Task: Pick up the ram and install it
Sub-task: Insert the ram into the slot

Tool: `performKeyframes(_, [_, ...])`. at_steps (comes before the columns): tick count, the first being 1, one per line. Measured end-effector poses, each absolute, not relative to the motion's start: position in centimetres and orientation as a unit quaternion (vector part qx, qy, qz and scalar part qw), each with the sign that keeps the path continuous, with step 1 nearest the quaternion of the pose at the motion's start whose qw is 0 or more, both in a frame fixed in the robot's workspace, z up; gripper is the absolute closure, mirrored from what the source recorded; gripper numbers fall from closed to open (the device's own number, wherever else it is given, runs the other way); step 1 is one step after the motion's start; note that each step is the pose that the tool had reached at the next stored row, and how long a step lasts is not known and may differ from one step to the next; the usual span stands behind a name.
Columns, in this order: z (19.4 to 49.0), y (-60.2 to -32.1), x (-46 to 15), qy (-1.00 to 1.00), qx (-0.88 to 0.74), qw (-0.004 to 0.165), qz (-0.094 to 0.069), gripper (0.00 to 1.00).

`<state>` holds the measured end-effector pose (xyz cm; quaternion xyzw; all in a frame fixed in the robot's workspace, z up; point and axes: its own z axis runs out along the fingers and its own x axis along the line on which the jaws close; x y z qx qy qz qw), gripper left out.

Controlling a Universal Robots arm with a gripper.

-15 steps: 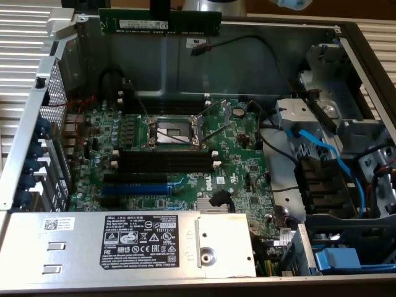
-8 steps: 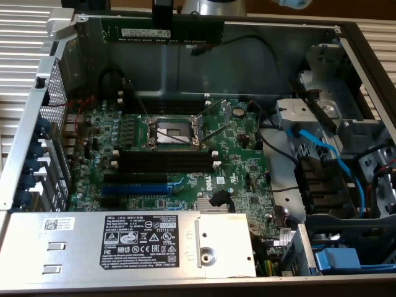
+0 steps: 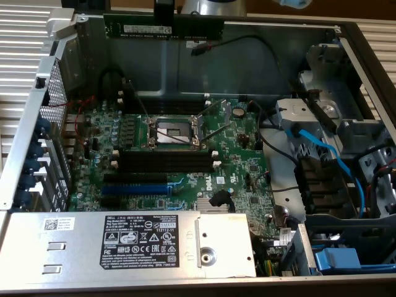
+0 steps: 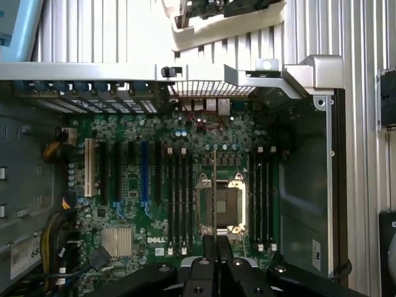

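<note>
The ram (image 3: 162, 28) is a long thin green stick with a white label. It hangs level above the board in the open computer case, with my gripper (image 3: 164, 15) shut on its middle from above. In the wrist view the ram (image 4: 215, 185) shows edge-on as a thin line running out from between the black fingers (image 4: 208, 246). It lies over the CPU socket (image 4: 221, 204), high above the board. The black memory slots (image 3: 164, 162) lie well below, on the near side of the CPU socket (image 3: 174, 130). Further black slots (image 4: 176, 198) flank the socket on the board.
A green motherboard (image 3: 241, 167) fills the case floor, with a blue expansion slot (image 3: 133, 189) near the memory slots. A silver power supply (image 3: 148, 244) sits along the near edge. Blue cables (image 3: 322, 148) and drive cages (image 3: 346, 185) occupy the exterior view's right. The metal case walls (image 3: 37, 124) stand around it all.
</note>
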<state>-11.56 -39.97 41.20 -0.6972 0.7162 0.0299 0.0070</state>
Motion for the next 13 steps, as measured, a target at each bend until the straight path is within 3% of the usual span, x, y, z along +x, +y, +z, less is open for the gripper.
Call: performKeyframes(13, [39.0, -42.4, -11.6, 0.716, -0.697, 0.009, 0.032, 0.88])
